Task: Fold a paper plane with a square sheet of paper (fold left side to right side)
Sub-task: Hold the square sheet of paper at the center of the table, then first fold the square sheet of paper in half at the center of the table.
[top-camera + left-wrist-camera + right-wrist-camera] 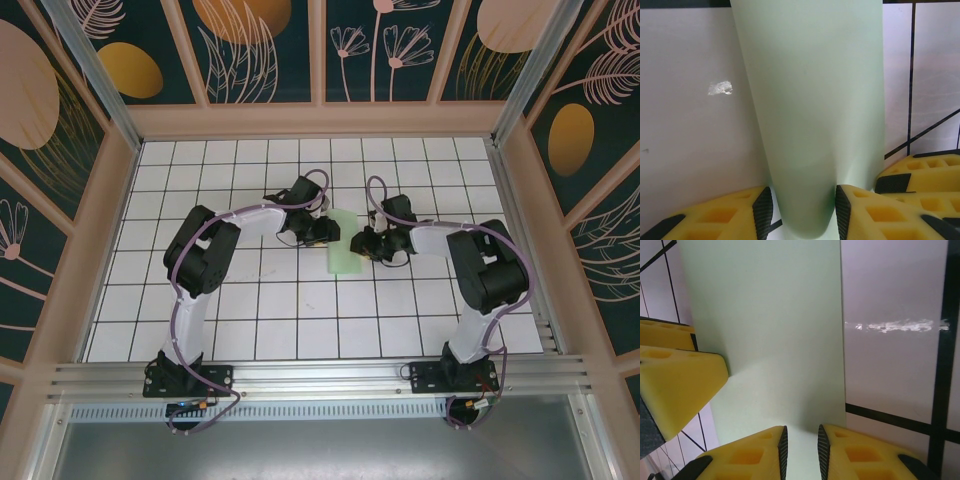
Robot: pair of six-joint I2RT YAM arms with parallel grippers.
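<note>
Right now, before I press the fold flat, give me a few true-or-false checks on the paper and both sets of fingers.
1. The sheet lies between the two arms, near the middle of the table. True.
2. The left fingers clasp a curved, bent-over part of the sheet. True.
3. The right fingers are parked at the table's right edge, far from the paper. False: they are at the sheet, close beside the left fingers.
4. The sheet is already a dart with a sharp tip. False: it shows as a plain pale green strip with no point.
</note>
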